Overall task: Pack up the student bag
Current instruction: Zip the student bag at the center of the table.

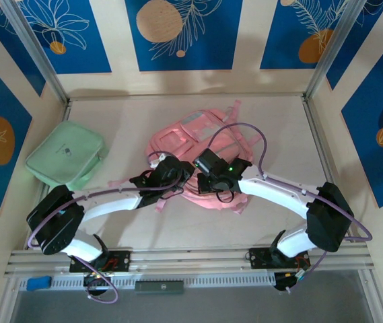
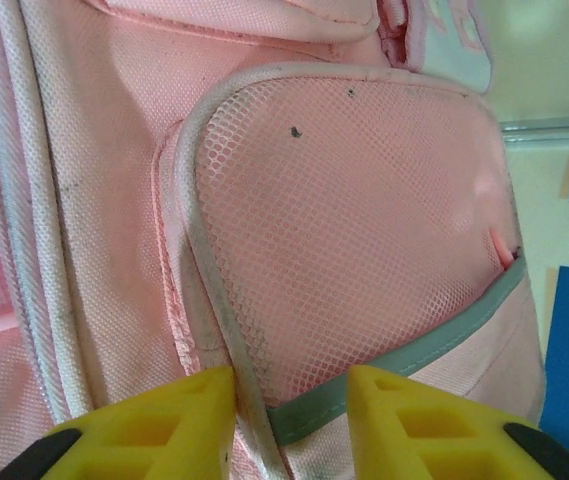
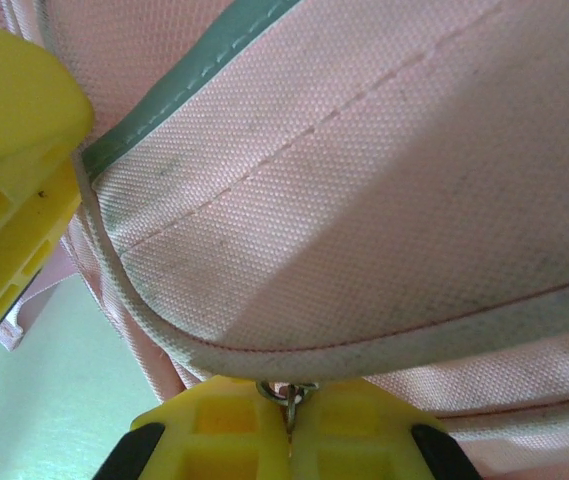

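Top external view: the student bag [image 1: 198, 138] lies flat on the counter [image 1: 279, 134], under and just ahead of both sets of fingers, which meet over its near edge.
Left fingers [image 2: 292, 392]: narrowly parted and holding nothing. The white piping [image 2: 196, 250] of a mesh pocket [image 2: 364, 240] runs down into the gap between them.
Ahead of the left fingers: the pocket's pink mesh face, with a grey-green band [image 2: 414, 358] rising from the gap toward the right.
Right fingers [image 3: 289, 425]: pressed together, pinching a small metal zip pull [image 3: 286, 391] at their tips.
Above the right fingers: the bag's pink fabric, with a pale piped seam lying right at the tips.
Left of the right fingers: a yellow finger of the other arm, close against the same seam.
Mint-green case [image 1: 66, 161]: on the counter well to the left of the left fingers, apart from the bag.
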### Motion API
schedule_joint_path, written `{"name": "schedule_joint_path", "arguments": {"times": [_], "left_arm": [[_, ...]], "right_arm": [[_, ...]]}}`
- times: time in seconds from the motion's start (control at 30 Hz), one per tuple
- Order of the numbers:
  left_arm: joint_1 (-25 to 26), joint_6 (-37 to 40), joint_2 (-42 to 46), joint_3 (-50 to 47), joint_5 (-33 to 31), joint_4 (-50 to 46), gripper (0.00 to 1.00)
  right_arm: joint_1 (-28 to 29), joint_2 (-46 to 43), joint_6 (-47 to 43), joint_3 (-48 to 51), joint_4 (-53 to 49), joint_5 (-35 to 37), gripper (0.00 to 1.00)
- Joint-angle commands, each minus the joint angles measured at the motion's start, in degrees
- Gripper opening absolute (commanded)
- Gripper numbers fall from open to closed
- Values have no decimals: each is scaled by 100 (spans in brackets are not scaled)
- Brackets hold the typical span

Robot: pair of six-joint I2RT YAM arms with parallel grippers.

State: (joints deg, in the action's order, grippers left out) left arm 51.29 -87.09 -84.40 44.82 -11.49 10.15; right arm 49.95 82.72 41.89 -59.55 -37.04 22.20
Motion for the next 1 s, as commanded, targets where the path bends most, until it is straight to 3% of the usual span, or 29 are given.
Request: {"name": "schedule_joint_path", "arguments": {"times": [0.0, 0.27, 0.6, 0.7, 0.83, 0.97], "left_arm": [[118, -349, -77, -12, 54, 316, 36], [314, -807, -72, -145, -262, 238, 42], [503, -1183, -283, 104, -477, 123, 42], [480, -1064, -329, 183, -740, -71, 34], [322, -1011, -300, -24, -806, -43, 10], [-38, -626, -114, -228, -415, -105, 0]], "right_arm": [[4, -120, -75, -15, 68, -238, 0], [-21, -95, -59, 13, 125, -219, 0], [-12, -14, -6, 50, 245, -298, 0], [5, -9, 6, 8, 139, -229, 0], [-8, -57, 40, -88, -225, -15, 0], [-85, -141, -4, -183, -779, 341, 0]]}}
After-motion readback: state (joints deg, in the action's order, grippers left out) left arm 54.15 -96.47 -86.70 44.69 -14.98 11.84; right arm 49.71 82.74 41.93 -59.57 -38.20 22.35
